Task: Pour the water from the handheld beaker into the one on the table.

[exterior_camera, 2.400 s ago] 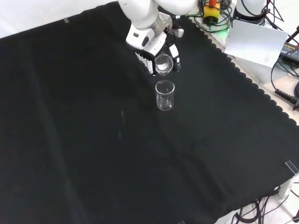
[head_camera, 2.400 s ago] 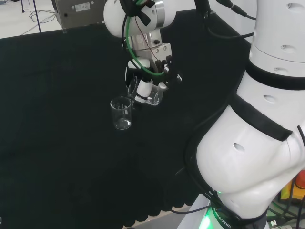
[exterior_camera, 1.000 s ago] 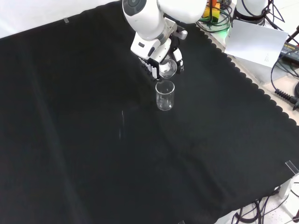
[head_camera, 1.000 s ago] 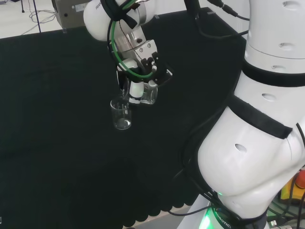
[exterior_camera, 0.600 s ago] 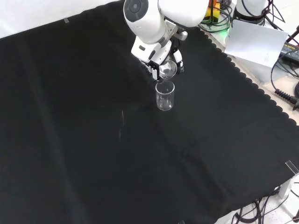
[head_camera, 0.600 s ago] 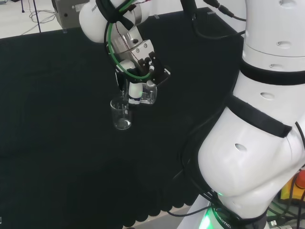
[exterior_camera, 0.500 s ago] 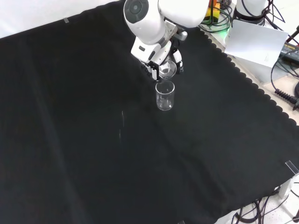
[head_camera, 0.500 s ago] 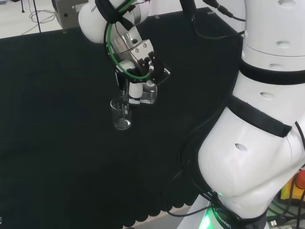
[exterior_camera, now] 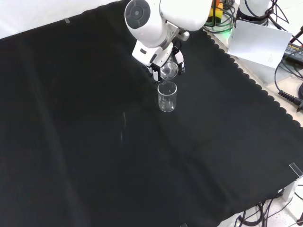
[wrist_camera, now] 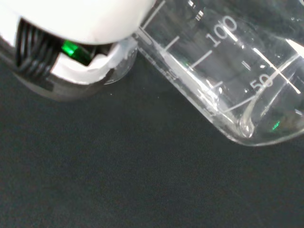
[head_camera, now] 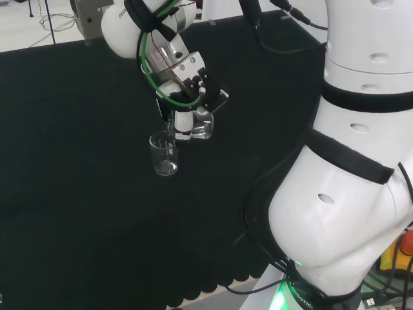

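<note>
The hand (head_camera: 185,115) has its fingers curled round a clear glass beaker (head_camera: 202,127), which it holds in the air above the black cloth (head_camera: 77,194). In the head view the held beaker is tipped over toward the left, its mouth end low and just above the rim of a second clear beaker (head_camera: 164,154) that stands upright on the cloth. In the front view the hand (exterior_camera: 156,64) comes in from the top under the arm's white link (exterior_camera: 147,21), and the held beaker (exterior_camera: 169,71) sits directly on the far side of the standing beaker (exterior_camera: 167,97), almost touching its rim. The wrist view shows the held beaker (wrist_camera: 228,76) lying steeply tilted past a blurred white part of the hand (wrist_camera: 80,23), with printed graduation marks along its wall and the dark cloth (wrist_camera: 118,171) behind it. How much water either beaker holds cannot be told. The standing beaker is near the far middle of the cloth in the front view, well away from its scalloped right edge (exterior_camera: 246,80).
</note>
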{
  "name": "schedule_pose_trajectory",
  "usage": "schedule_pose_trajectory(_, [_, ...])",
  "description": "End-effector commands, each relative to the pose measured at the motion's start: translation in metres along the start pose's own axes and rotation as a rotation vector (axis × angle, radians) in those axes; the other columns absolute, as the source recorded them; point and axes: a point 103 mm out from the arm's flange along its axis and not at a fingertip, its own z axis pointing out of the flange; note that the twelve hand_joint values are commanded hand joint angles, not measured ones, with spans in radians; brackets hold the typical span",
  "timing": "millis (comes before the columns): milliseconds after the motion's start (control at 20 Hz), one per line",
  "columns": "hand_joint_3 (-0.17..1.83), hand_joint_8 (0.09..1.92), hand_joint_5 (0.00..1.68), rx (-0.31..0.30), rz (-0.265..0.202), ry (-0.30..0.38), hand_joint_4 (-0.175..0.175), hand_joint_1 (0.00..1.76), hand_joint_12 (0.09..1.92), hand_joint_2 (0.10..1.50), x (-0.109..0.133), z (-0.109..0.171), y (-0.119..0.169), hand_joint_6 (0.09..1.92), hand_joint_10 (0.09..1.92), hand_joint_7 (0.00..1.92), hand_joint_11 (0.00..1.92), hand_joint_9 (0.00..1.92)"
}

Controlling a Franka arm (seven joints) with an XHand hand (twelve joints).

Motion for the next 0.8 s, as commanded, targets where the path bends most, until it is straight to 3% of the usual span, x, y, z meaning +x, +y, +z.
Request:
schedule_pose_trajectory(50, [0.71, 0.09, 1.36, 0.021, 0.006, -0.019, 0.175, 1.15, 0.44, 0.6, 0.0024, -0.0007, 0.0009, 0.55, 0.09, 1.76, 1.79, 1.83])
schedule_pose_trajectory(800, [0.7, 0.09, 1.35, 0.078, 0.036, -0.069, 0.175, 1.15, 0.44, 0.61, 0.0063, -0.0058, 0.005, 0.56, 0.09, 1.76, 1.8, 1.83])
